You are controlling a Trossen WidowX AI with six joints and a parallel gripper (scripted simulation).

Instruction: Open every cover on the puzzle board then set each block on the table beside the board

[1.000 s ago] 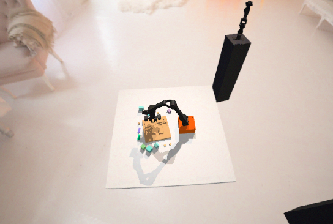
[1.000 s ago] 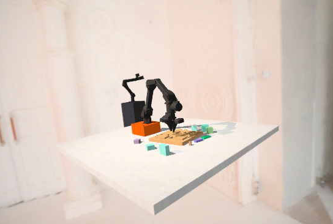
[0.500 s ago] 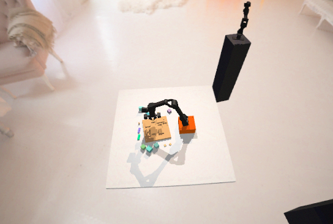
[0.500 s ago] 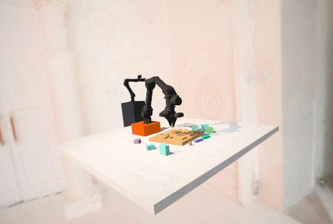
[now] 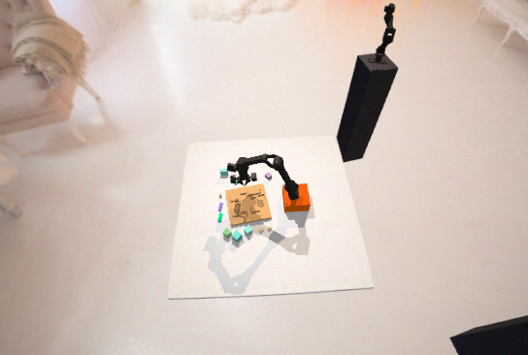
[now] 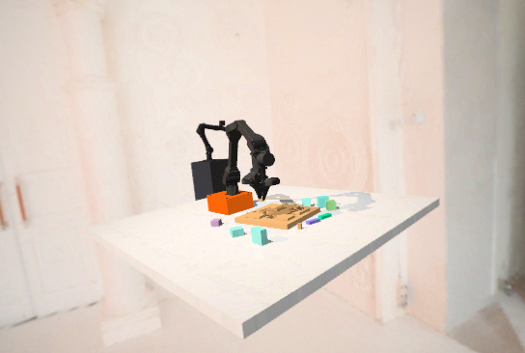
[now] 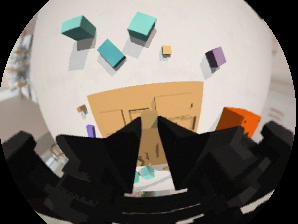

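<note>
Gripper (image 7: 150, 152) closed on a small tan block (image 7: 152, 155), the piece pinched between the two dark fingers and carried above the table (image 6: 183, 260), just off the board's far edge. In the exterior view the gripper (image 6: 262, 192) hangs between the orange base (image 6: 229, 202) and the puzzle board (image 6: 277, 215); in the top view it sits past the board's far edge, near a teal block (image 5: 223, 172) and a purple block (image 5: 268, 176).

Puzzle board lies just ahead of the fingers in the wrist view, its wells and covers (image 7: 154, 108) too small to tell apart clearly. Beyond the board rest three teal blocks (image 7: 141, 26), a small tan cube (image 7: 166, 50) and a purple piece (image 7: 214, 58), all on the table and apart from the board. Further pieces line the board's side: a purple bar (image 5: 220, 207) and a green bar (image 5: 219, 217).

Judged risks: the held block is small and gripped only at the fingertips, so a quick descent or tilt could let it slip and fall back onto the board. Release too close to the board would leave it touching the edge, failing the clearance the task asks for. Placement near the teal and purple blocks could knock them. Whether any well is still filled cannot be told from these views
</note>
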